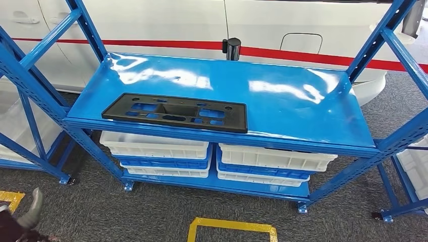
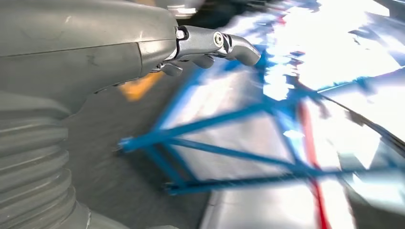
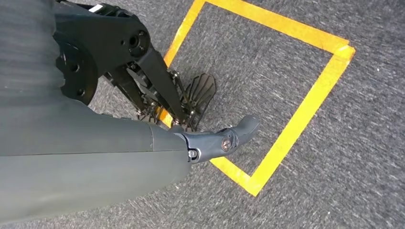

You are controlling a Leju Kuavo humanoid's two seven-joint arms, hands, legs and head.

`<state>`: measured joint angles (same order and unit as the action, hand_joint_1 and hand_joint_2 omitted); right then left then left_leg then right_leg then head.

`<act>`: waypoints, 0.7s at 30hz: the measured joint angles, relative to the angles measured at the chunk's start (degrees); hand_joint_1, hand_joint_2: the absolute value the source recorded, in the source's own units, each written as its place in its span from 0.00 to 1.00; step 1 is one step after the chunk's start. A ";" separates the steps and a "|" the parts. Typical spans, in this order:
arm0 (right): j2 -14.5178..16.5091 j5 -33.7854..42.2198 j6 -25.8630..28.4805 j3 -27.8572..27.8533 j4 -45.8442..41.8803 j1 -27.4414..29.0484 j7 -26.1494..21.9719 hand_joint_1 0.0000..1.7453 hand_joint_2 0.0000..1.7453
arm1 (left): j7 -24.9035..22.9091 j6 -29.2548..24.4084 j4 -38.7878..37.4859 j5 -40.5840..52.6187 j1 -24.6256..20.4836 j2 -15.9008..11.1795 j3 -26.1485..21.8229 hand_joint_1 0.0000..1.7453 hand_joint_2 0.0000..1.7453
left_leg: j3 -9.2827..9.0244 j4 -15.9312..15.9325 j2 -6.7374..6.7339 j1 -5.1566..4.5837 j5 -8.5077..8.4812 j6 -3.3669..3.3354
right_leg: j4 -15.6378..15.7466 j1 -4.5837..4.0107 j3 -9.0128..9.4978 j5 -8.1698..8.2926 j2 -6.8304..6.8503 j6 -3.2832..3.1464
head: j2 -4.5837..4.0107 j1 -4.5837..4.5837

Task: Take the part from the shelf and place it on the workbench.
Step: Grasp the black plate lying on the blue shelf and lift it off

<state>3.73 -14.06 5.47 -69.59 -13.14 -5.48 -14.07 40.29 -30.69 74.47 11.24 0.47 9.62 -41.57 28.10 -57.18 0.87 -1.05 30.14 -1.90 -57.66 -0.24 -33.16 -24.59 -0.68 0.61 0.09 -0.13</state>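
Nearest to me, my left hand [image 1: 25, 217] sits at the lower left corner of the head view, low over the grey carpet [image 1: 151, 217]; I see a grey thumb and some dark fingers there. From the left wrist view that hand [image 2: 210, 47] holds nothing, its fingers loosely bent and apart, the thumb stretched forward, with blurred blue rack bars beyond it. My right hand [image 3: 219, 140] hangs over the carpet in the right wrist view, above a square of yellow tape [image 3: 305, 109]; the thumb reaches out free and nothing lies in the hand, but I cannot tell how the other fingers lie, since the cover hides them.

Just ahead on the floor, another yellow tape outline [image 1: 232, 227] lies in front of the blue shelf [image 1: 303, 121]. On its lower level stand white bins [image 1: 156, 146] stacked with blue ones between.

The part [image 1: 176, 113], a flat black plastic plate with cut-outs and round holes, lies flat on the upper shelf board, toward its left front edge. It is well apart from my left hand, higher and to the right of it, and untouched.

Behind the shelf stands a dark post [image 1: 232, 49], then a white car body [image 1: 166, 20] with a red barrier belt from the post stretched in front of it. I can read no writing or label on anything.
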 joint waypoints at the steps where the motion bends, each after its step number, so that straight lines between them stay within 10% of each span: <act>1: 0.01 -0.16 -0.22 0.03 0.01 -0.02 0.09 0.00 1.00 | -0.12 -2.21 0.39 2.17 -0.02 -1.20 3.66 0.00 1.00 | -0.01 0.00 -0.01 0.00 0.00 0.00 | 0.00 0.00 0.01 0.00 0.00 0.00 | 0.00 0.01; 7: 0.02 -1.34 -0.83 0.54 0.10 -0.49 0.68 0.00 1.00 | -2.75 -8.80 -2.36 18.69 -4.08 -7.92 19.76 0.00 1.00 | -0.04 0.00 -0.02 0.01 -0.07 0.04 | -0.02 -0.01 0.01 0.03 0.00 0.00 | 0.00 0.01; 21: 0.25 -2.85 -0.75 2.39 0.25 -1.86 2.06 0.00 1.00 | -11.29 -9.32 -15.14 38.56 -17.50 -13.67 35.50 0.00 1.00 | -0.04 -0.02 -0.13 0.00 -0.10 0.05 | -0.03 0.02 -0.01 0.05 -0.08 0.02 | 0.00 0.00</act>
<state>3.98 -16.92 4.72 -67.20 -12.88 -7.35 -12.00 29.00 -40.01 59.32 49.80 -17.03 -4.04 -6.06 28.06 -57.20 0.74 -1.05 30.04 -1.84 -57.69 -0.23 -33.17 -24.54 -0.76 0.63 0.09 -0.13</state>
